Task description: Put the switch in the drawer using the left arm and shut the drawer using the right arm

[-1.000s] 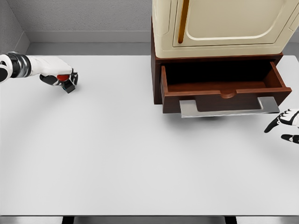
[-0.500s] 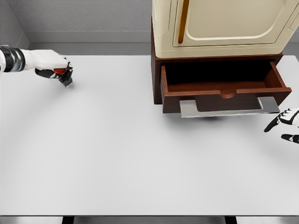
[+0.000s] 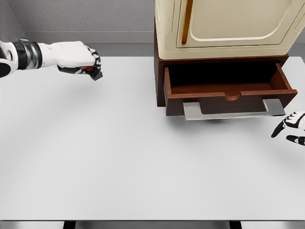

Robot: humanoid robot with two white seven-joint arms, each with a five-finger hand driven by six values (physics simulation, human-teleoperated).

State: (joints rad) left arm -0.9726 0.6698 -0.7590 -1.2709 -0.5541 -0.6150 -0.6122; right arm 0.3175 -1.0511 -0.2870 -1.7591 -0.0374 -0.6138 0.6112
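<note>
Switch (image 3: 90, 71) gripped in left hand (image 3: 76, 55), up off the table (image 3: 119, 157).
Fingers (image 3: 93, 57) curled tight over it; red-and-black body poking out just under the fingertips. Well left of the open drawer (image 3: 228, 88). Right hand (image 3: 291, 126) at right edge, just below the drawer handle (image 3: 233, 110), fingers loosely spread, holding nothing.

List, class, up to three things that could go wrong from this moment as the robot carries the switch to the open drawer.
1. The left robot hand almost hides the switch, so its hold cannot be checked; it might slip out on the way.
2. The cabinet wall stands between that hand and the drawer; a low path could clip it.
3. The right robot hand waits beside the handle; pushing early could trap the other hand.
</note>
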